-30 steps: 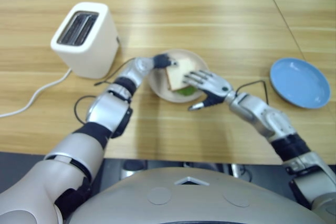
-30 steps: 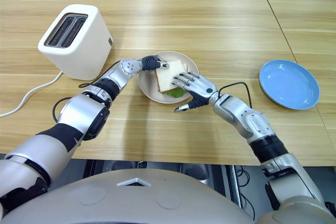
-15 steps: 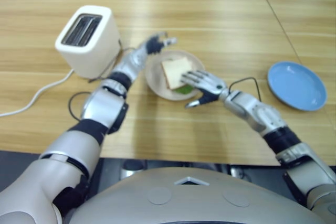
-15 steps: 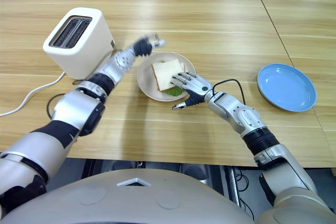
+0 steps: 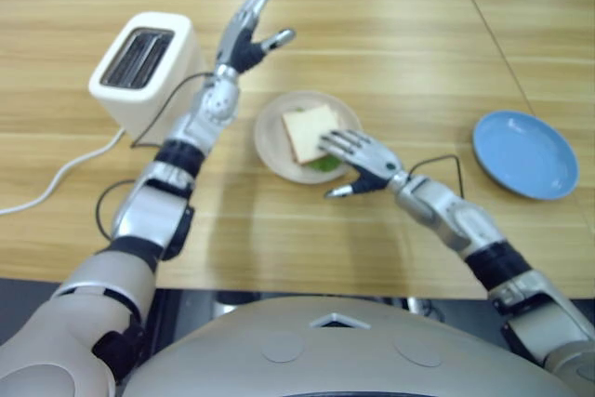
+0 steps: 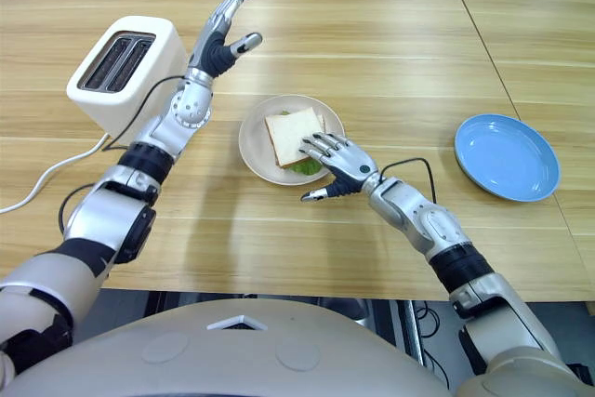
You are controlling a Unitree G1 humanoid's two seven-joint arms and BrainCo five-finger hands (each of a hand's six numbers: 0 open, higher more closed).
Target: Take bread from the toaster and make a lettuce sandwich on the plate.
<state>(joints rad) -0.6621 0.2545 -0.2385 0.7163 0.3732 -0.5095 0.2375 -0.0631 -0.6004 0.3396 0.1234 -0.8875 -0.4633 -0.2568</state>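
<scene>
1. Sandwich: 1 slice of bread (image 6: 290, 135) over lettuce (image 6: 303, 168) on the cream plate (image 6: 253, 148), mid-table, right of the toaster (image 6: 116, 72).
2. Right hand (image 6: 335, 163): fingers spread, gripping nothing, fingertips over the bread's near right edge.
3. Left hand (image 6: 221, 33): spread, holding nothing, poised high beside the toaster, apart from the plate.
4. Blue plate (image 6: 507, 157) lies well to the right on the wooden table (image 6: 372, 34).

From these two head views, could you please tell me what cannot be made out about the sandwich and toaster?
- Lettuce: mostly hidden in both views under the bread slice and the right hand; whether another slice lies beneath cannot be told.
- Toaster slots: too dark, in both views, to show any bread inside.
- Power cord: cut off by the left edge.
</scene>
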